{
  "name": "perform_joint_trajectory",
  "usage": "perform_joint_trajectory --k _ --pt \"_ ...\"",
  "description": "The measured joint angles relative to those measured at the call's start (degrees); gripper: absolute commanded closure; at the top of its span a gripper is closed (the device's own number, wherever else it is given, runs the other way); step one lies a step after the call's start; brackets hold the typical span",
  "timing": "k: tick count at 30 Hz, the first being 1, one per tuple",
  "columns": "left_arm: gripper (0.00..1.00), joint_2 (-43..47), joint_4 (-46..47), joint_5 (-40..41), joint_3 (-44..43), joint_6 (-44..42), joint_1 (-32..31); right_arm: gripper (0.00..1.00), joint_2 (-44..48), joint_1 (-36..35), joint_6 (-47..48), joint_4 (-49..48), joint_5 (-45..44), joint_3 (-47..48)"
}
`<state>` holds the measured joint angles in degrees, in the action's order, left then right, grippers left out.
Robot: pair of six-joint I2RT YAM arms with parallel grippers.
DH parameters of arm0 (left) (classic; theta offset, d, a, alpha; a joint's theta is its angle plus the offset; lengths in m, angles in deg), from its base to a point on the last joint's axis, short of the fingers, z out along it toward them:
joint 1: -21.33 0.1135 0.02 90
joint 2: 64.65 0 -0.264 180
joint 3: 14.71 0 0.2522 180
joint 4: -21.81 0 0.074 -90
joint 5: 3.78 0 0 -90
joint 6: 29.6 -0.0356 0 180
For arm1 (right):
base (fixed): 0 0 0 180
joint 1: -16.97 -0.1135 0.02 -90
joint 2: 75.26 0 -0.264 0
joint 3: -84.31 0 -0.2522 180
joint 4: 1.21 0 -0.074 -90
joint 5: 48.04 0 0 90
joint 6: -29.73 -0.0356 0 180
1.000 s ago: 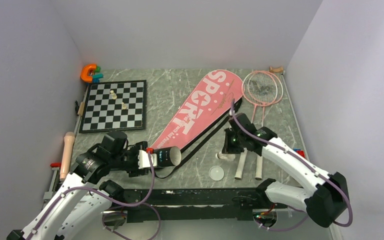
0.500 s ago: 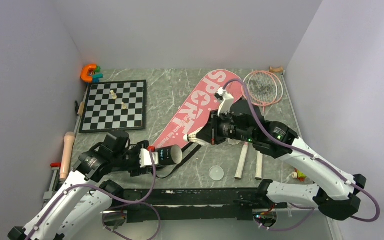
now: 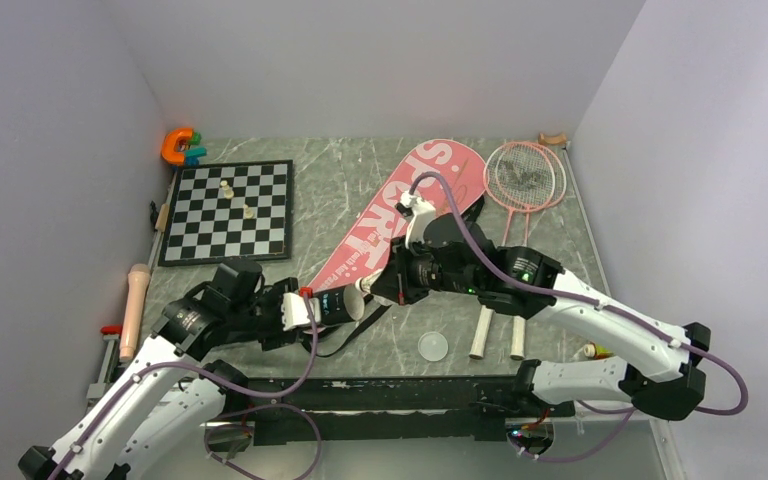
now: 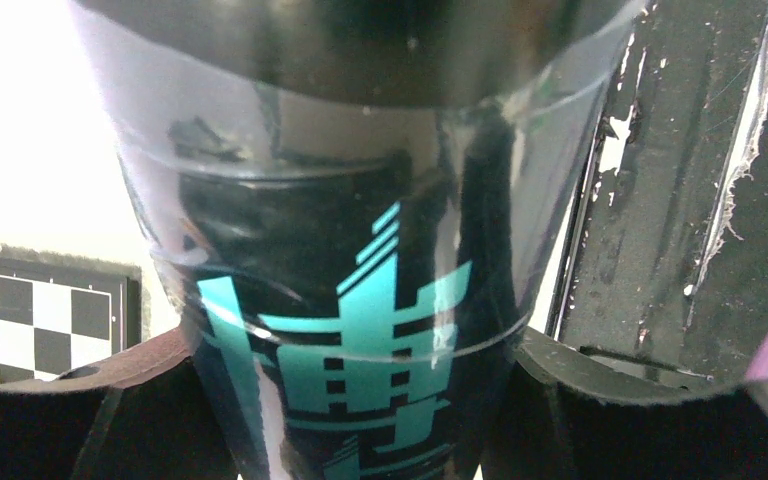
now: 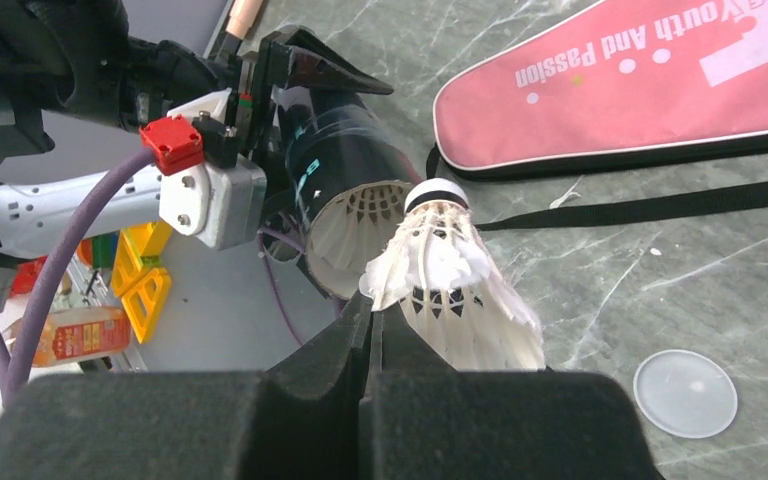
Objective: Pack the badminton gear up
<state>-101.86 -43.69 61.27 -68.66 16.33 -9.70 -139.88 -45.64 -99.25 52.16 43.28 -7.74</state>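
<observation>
We see the right gripper pinched tight on the edge of the feather skirt of a white shuttlecock. The shuttlecock sticks out ahead and to the right of the fingertips, its cork pointing away from the wrist camera. That cork sits just beside the open mouth of the black tube; we cannot tell whether it touches the rim. The left gripper is clamped around the tube and holds it roughly level above the table, mouth facing right. A second shuttlecock sits inside the tube, its feathers showing at the mouth. The pink bag lies diagonally behind both grippers. The two rackets lie to its right, handles toward the arms, and a clear round lid lies flat near those handles.

Half a second ago the right gripper held the shuttlecock further right, over the bag's narrow end; now it has moved left to the tube's mouth. A second ago it was down by the racket handles. The tube has barely shifted.
</observation>
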Motion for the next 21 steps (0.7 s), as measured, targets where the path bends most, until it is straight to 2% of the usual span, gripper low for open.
perform_joint_trajectory --k 12,21 --pt "1.00 0.00 1.57 0.83 0.07 0.28 -0.02 1.00 -0.83 -3.02 -0.04 5.40 -8.37 4.11" --pt "1.00 -0.02 1.81 0.83 0.09 0.31 0.00 1.00 1.25 -3.87 -0.07 6.86 -8.59 4.83"
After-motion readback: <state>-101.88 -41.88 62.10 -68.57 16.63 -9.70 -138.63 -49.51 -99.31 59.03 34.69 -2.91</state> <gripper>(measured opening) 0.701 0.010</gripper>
